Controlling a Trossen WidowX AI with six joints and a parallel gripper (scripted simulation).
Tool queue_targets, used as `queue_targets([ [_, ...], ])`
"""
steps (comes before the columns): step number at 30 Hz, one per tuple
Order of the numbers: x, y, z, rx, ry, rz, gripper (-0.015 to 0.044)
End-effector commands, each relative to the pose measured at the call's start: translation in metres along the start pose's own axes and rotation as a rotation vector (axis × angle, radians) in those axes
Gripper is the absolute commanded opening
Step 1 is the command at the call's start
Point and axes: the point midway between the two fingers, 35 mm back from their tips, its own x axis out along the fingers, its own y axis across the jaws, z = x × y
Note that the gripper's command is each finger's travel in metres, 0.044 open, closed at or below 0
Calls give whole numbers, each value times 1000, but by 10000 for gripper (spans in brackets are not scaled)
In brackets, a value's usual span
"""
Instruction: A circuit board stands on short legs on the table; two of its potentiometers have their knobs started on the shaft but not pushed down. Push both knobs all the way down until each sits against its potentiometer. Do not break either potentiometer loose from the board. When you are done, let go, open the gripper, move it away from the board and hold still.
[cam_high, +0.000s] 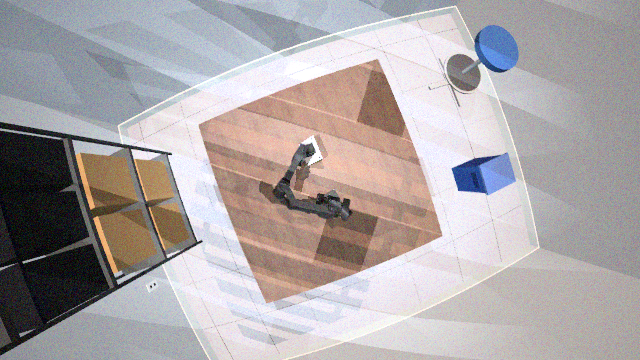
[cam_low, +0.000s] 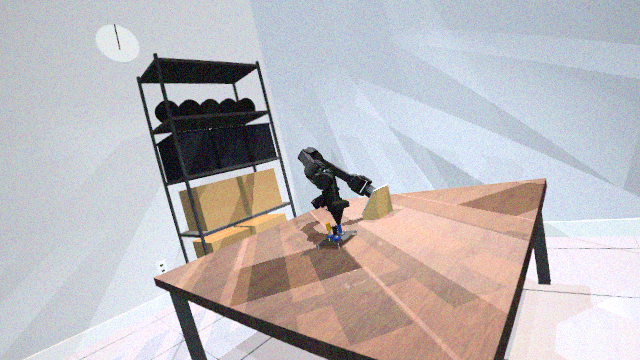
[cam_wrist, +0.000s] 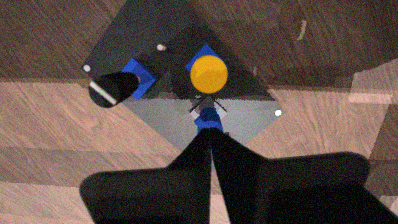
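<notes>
The black claw (cam_high: 310, 151) (cam_low: 338, 224) (cam_wrist: 209, 133) was pressed together, empty, above the grey circuit board (cam_high: 316, 159) (cam_low: 351, 233) (cam_wrist: 155, 120) on the wooden tabletop (cam_high: 350, 175) (cam_low: 420, 280) (cam_wrist: 45, 115). The round orange knob (cam_low: 328, 227) (cam_wrist: 209, 74) looked raised; neither push seemed verifiably finished, and release and retreat remained.

A dark board (cam_high: 315, 159) (cam_low: 351, 233) (cam_wrist: 170, 125) is seen on the wooden bench (cam_high: 320, 280) (cam_low: 430, 280) (cam_wrist: 45, 120); which bench edge is nearest cannot be told. A yellow knob (cam_low: 328, 227) (cam_wrist: 209, 74) is set above one blue block (cam_low: 334, 239) (cam_wrist: 205, 50), and a black knob (cam_low: 335, 230) (cam_wrist: 107, 91) with a white line is seen beside another (cam_low: 337, 238) (cam_wrist: 143, 82). The end effector (cam_high: 310, 150) (cam_low: 338, 224) (cam_wrist: 209, 133) is closed, its tips overlapping a third blue part (cam_low: 339, 229) (cam_wrist: 208, 120); contact cannot be told.
</notes>
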Motion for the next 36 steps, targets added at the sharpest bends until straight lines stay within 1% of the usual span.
queue_targets([
  [1,20,-2,4,28,18,-27,0],
  [15,19,-2,4,28,18,-27,0],
  [36,-13,0,4,28,19,-25,0],
])
